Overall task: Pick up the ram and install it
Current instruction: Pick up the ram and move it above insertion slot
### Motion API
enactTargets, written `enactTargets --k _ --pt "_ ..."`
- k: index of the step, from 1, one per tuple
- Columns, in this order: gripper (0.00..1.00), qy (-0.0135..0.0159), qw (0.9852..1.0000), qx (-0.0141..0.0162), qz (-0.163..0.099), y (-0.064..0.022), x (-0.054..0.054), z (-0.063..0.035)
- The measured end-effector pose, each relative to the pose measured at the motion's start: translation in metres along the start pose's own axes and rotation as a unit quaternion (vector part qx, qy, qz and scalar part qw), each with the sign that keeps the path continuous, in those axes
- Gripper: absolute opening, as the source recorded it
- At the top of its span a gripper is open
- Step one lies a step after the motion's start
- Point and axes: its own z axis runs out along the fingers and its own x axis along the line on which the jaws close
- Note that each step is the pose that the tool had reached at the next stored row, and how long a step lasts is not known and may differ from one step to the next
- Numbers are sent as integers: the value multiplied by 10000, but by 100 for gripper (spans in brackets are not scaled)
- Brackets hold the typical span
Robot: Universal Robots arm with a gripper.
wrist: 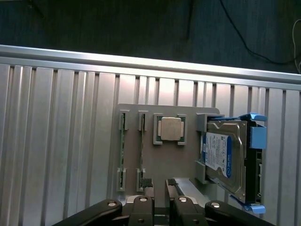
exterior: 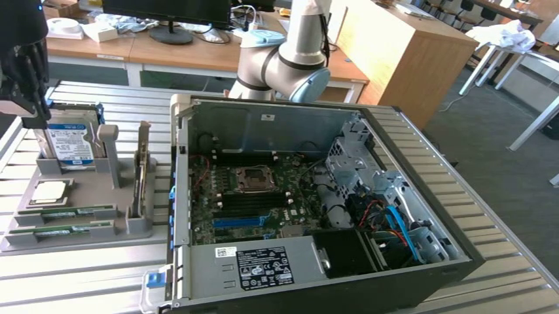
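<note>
The ram (wrist: 141, 150) lies slotted well below the parted jaws.

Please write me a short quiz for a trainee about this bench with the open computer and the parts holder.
1. How many ram sticks sit in the gray holder?
2. Which part stands upright in that holder? A) hard drive B) cooling fan C) battery
3. True or false: the claw holds a ram stick.
Key: 1 two; 2 A; 3 false.
</note>
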Motion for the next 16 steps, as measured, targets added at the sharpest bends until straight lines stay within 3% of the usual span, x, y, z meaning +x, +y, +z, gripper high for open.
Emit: enactTargets --k 2,3,16 --pt "25 -45 10000 2 -2 0 0 -1" --pt "31 -68 10000 3 -3 0 0 0" --pt "31 -367 9993 18 -17 0 0 -1"
